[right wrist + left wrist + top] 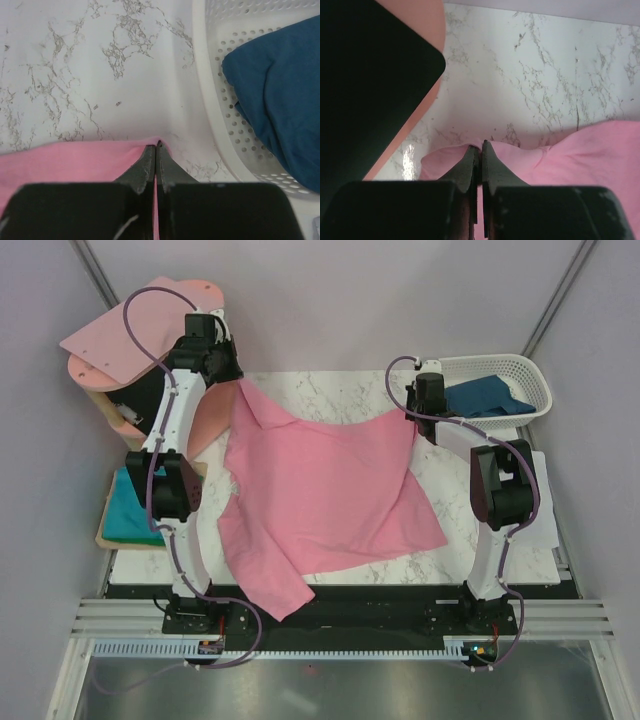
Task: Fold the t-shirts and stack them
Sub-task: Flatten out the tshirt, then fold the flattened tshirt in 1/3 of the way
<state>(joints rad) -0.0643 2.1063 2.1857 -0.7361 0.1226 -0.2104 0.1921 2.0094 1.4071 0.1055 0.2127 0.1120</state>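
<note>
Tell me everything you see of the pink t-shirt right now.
The pink t-shirt is a light pink, soft, cotton-looking cloth, spread mostly flat but creased across the marble table. Its two far corners are pinched: one by the shut left claw, the other by the shut right claw. A near-left flap, likely a sleeve, reaches past the table's near edge.
</note>
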